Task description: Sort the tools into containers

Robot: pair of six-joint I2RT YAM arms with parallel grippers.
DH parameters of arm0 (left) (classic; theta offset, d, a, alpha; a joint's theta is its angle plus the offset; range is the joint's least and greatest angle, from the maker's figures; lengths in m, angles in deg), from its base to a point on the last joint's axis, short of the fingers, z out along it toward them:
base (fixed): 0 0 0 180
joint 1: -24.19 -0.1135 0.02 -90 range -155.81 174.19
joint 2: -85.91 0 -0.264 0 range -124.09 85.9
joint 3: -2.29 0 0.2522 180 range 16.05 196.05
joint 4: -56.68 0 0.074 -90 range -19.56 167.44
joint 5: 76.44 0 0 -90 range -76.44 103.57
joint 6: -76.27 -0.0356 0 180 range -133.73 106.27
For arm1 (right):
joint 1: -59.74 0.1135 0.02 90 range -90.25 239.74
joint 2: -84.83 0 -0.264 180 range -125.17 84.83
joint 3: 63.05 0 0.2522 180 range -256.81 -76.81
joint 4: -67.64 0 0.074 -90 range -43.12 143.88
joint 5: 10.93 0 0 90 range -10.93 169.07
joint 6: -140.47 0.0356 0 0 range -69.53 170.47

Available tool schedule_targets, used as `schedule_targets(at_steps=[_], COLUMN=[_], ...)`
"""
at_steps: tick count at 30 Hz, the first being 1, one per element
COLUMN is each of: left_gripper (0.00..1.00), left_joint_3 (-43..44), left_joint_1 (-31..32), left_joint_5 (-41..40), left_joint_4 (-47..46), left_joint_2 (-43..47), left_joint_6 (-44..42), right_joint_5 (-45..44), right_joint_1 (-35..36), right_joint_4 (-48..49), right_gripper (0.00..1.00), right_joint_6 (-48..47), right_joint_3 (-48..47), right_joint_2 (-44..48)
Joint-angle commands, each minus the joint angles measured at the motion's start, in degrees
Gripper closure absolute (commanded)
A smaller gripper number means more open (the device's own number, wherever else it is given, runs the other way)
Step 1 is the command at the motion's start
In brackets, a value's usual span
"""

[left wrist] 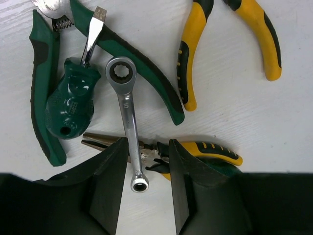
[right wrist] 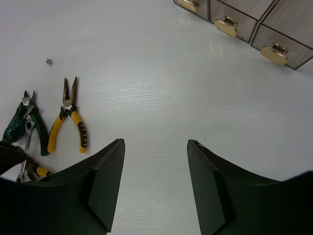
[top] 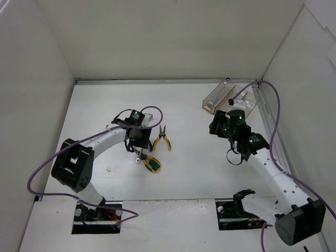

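The left gripper (left wrist: pixel 145 152) is hanging low over a cluster of tools on the white tabletop (top: pixel 199 173). It is standing open, with a finger on either side of the near end of a silver wrench (left wrist: pixel 128 117); the gap is wider than the wrench, and it is gripping nothing. The wrench is lying across yellow-and-green pliers (left wrist: pixel 210 149), whose thin nose is poking out to the left. Just beyond, a stubby green screwdriver (left wrist: pixel 68 105) is resting between the handles of the green-handled pliers (left wrist: pixel 39 88), beside the wrench's ring end. Yellow-handled pliers (left wrist: pixel 188 73) are lying to the right, apart from the rest.

The right gripper (right wrist: pixel 155 147) is hovering over bare tabletop, well away from the tools, with its fingers spread wide and nothing between them. Farther off, near the back right corner, a brownish clear container (right wrist: pixel 239 12) is sitting, showing small drawer fronts with gold pulls.
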Motion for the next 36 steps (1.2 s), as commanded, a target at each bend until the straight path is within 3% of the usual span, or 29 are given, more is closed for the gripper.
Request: schedule_targets(at_steps=[1, 15, 20, 23, 25, 26, 36], left_gripper=[0.65, 0.67, 0.72, 0.8, 0.92, 1.0, 1.0], left_joint_3=[3.4, 3.1, 3.3, 3.4, 3.2, 3.1, 9.0], left_joint_1=[0.5, 0.5, 0.0, 0.0, 0.0, 0.0, 0.0], left_joint_5=[-2.0, -4.9, -4.4, -4.1, -4.1, -4.3, 0.9], left_joint_4=[-2.6, -3.3, -3.9, -4.0, -4.7, -4.7, -3.6], left_joint_2=[-0.3, -4.1, -5.9, -7.2, -7.2, -6.5, 7.2], left_joint_6=[1.7, 0.8, 0.8, 1.2, 1.8, 2.0, 3.3], right_joint_5=[0.4, 0.6, 0.8, 0.9, 1.1, 0.9, 5.8], right_joint_1=[0.5, 0.5, 0.5, 0.5, 0.6, 0.4, 0.6], right_joint_4=[1.0, -0.4, -0.5, -0.6, -0.6, -0.6, -0.6], right_gripper=[0.49, 0.49, 0.49, 0.49, 0.49, 0.49, 0.49], right_joint_6=[0.4, -0.1, 0.4, 0.4, 0.4, 0.4, 0.9], right_joint_3=[0.2, 0.8, 1.0, 1.0, 0.9, 0.9, -3.3], right_joint_2=[1.8, 3.8, 4.2, 4.2, 4.2, 4.2, 3.3])
